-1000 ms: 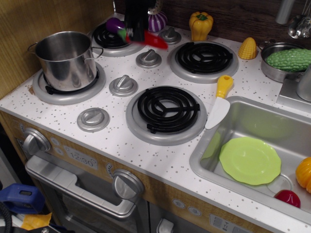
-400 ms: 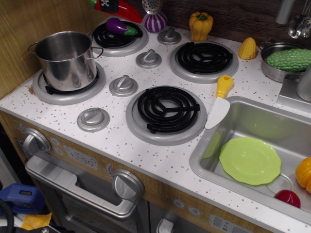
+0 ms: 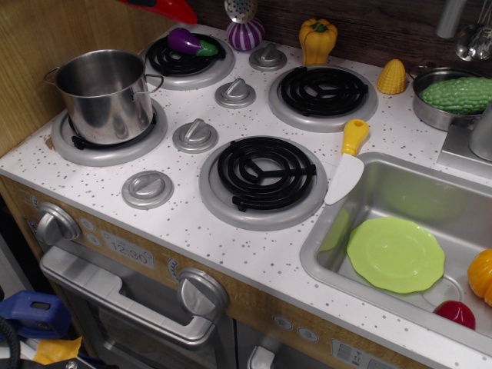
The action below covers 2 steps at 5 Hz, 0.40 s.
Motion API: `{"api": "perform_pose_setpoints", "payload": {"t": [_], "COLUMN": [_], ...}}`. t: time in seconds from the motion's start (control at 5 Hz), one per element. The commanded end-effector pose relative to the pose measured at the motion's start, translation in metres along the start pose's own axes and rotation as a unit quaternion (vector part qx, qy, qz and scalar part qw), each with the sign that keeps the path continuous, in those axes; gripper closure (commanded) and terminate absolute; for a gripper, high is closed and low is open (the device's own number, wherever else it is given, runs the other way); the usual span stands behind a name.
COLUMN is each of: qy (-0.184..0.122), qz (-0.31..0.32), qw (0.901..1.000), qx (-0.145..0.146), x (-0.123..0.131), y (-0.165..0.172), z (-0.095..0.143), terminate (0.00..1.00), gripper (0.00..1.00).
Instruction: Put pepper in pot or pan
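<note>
Up at the very top edge, left of centre, we see the glossy red toy chili pepper (image 3: 167,8), only its lower red part inside the frame, raised clear above the back-left burner (image 3: 184,63) and not touching the stove. We cannot see the gripper itself, so we cannot tell how its fingers stand or whether they clamp the pepper.

Below it, a small purple toy eggplant (image 3: 190,41) lies on that back-left burner. The shiny steel pot (image 3: 104,94) stands upright on the front-left burner, empty as far as we can see into it, well apart from the pepper. A purple-and-white striped round toy vegetable (image 3: 248,34) sits at the back just beside the eggplant's burner, and a yellow bell pepper (image 3: 317,40) stands further right by the wall.

On the speckled white countertop (image 3: 192,231) a yellow-handled toy knife (image 3: 347,161) lies between the front-right burner and the steel sink (image 3: 361,273), its blade tip at the sink's rim. A lime-green plate (image 3: 395,254) rests in the sink.
</note>
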<state>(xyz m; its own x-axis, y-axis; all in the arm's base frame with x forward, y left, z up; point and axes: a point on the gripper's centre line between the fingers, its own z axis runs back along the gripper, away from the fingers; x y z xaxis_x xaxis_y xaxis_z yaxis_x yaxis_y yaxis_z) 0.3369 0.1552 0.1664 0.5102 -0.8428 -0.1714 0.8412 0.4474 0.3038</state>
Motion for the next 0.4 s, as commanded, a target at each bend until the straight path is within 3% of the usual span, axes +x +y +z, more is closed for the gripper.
{"api": "perform_pose_setpoints", "payload": {"t": [0.0,0.2], "qy": [-0.004,0.005], "qz": [0.029,0.028], "qw": [0.9988,0.9983], "qx": [0.039,0.050], "x": [-0.035,-0.047], "y": [-0.005,-0.013], "z": [0.010,-0.001], "terminate": [0.00,1.00], "gripper": [1.00,1.00]}}
